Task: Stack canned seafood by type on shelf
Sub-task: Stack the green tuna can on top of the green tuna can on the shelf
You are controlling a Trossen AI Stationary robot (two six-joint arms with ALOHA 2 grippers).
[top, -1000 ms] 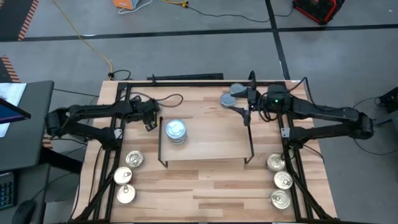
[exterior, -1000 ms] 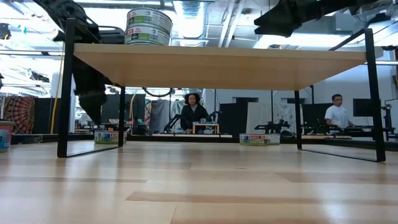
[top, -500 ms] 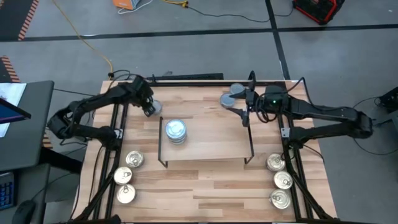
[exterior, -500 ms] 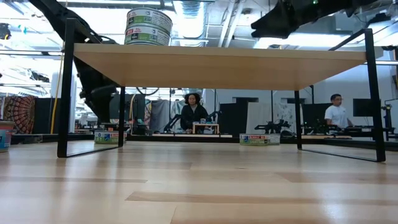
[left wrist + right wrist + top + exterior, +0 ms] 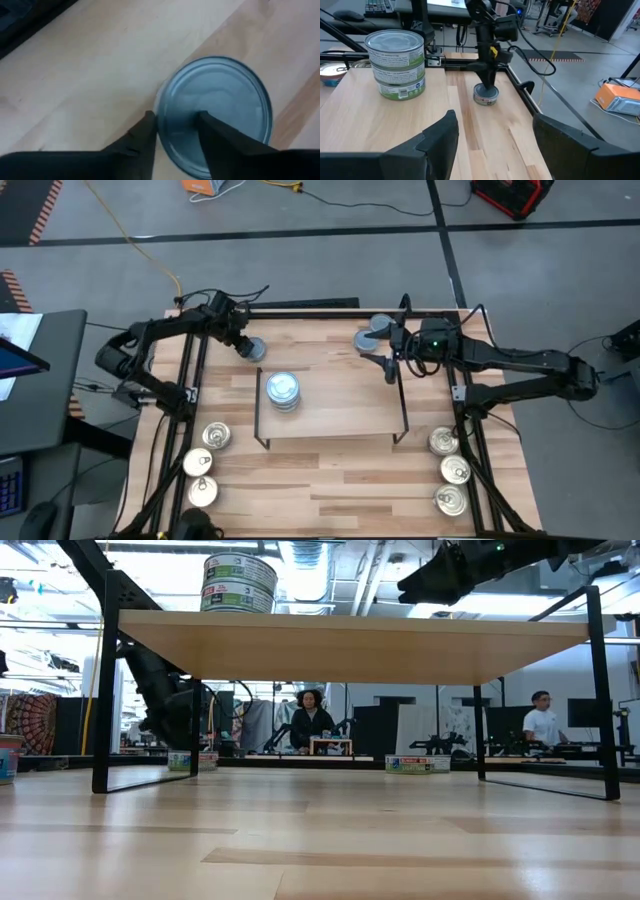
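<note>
High view: left pincer (image 5: 247, 346) has swung from beside the shelf (image 5: 330, 410) to a blue-grey tin (image 5: 215, 115) on the far-left tabletop (image 5: 330, 490), fingers narrowing astride its rim; pickup next, probably. Right pincer (image 5: 390, 360) hovers wide.

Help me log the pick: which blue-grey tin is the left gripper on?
The lone blue-grey tin at the table's far-left edge, with the left gripper straddling its rim. The other loose blue-grey tins lie far right; three more are stacked on the shelf.
</note>
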